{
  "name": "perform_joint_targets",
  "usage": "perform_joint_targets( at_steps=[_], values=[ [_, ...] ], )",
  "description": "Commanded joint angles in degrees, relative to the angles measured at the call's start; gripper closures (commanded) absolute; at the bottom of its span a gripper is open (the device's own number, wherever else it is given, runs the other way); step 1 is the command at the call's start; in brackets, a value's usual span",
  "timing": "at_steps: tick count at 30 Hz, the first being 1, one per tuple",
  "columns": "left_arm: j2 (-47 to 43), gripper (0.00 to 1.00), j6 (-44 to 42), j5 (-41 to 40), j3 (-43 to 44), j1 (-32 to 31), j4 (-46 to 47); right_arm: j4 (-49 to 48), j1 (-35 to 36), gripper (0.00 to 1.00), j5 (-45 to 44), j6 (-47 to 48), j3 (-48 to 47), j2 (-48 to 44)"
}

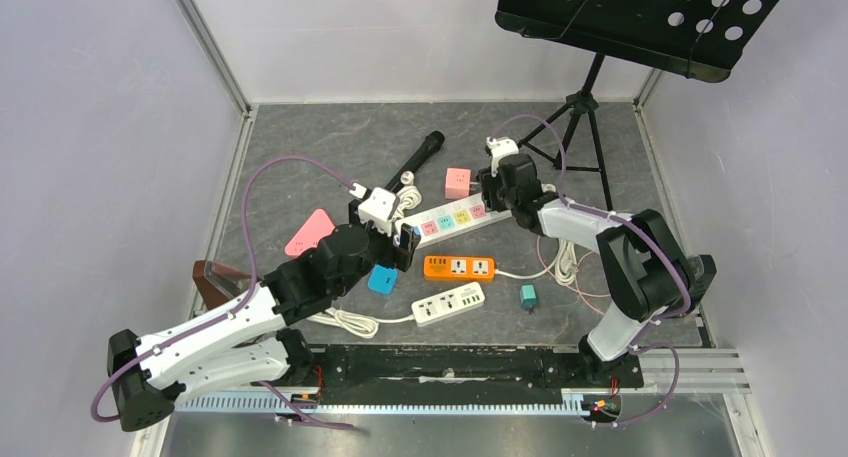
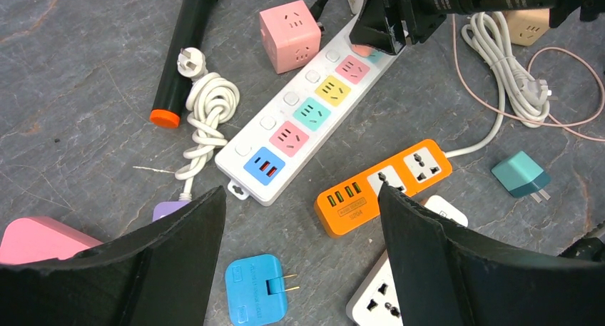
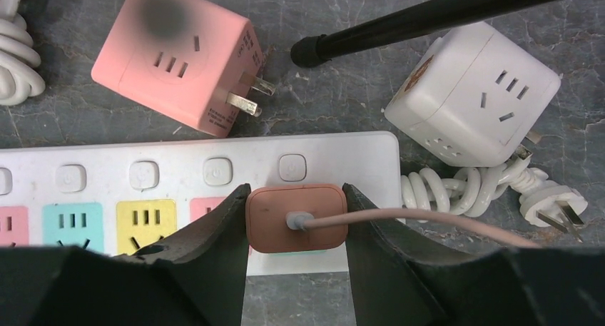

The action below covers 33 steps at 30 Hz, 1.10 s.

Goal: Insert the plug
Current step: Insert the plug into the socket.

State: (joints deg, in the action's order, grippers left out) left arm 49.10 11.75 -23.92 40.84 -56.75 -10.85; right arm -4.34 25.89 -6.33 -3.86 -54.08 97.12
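Note:
A salmon-pink plug (image 3: 296,226) with a thin pink cable (image 3: 442,222) sits over the end socket of the white power strip (image 3: 342,155), which has coloured sockets. My right gripper (image 3: 296,197) is shut on the plug, one finger on each side. How deep the plug sits does not show. The strip lies diagonally mid-table (image 1: 452,219), with my right gripper (image 1: 492,189) at its far end. My left gripper (image 2: 301,194) is open and empty, hovering above the table near the strip's USB end (image 2: 260,167); it also shows in the top view (image 1: 400,245).
A pink cube adapter (image 3: 178,62) and a white cube adapter (image 3: 474,90) lie beyond the strip. An orange strip (image 1: 458,268), a white strip (image 1: 448,304), a blue adapter (image 2: 255,290) and a teal adapter (image 1: 527,296) lie nearer. A black microphone (image 1: 420,157) and a stand tripod (image 1: 580,107) are behind.

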Motion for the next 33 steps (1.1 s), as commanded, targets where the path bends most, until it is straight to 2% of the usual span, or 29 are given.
perform_joint_targets(
  at_steps=[1,3,12,17,18,21,23,24,29,33],
  values=[
    [-0.6,0.16,2.0,-1.6,-0.6,-0.1,0.7,-0.7,1.1,0.96,-0.6,-0.9,8.5,3.5],
    [-0.4,0.16,1.9,-1.7,-0.4,-0.1,0.7,-2.2,2.1,1.00,-2.3,-1.3,10.8,4.4],
    [-0.6,0.16,2.0,-2.0,-0.4,-0.1,0.3,-13.6,5.0,1.00,-7.5,-5.6,22.6,2.7],
    [-0.5,0.16,2.0,-2.0,-0.4,-0.1,0.2,-13.9,5.0,0.98,-9.7,-6.7,22.4,2.1],
    [-0.6,0.16,1.9,-2.1,-0.3,-0.1,0.2,-12.3,5.1,0.91,-9.9,-6.8,21.0,1.0],
    [-0.7,0.16,1.8,-2.2,-0.1,-0.1,0.1,-7.1,5.0,0.54,-10.5,-6.6,15.8,-3.4],
    [-0.7,0.16,1.9,-2.3,0.2,-0.1,0.0,-2.2,5.0,0.35,-11.7,-7.2,11.4,-6.4],
    [-0.7,0.16,1.9,-2.3,0.2,-0.1,0.0,0.0,4.9,0.29,-11.9,-7.5,9.5,-8.1],
    [-0.7,0.14,2.6,-2.3,0.5,-0.1,0.2,12.0,3.3,0.23,-10.2,-9.7,3.5,-13.1],
    [-1.2,0.14,3.4,-2.1,0.4,-0.1,-0.1,16.8,2.9,0.23,-7.9,-11.3,7.1,-19.3]
  ],
)
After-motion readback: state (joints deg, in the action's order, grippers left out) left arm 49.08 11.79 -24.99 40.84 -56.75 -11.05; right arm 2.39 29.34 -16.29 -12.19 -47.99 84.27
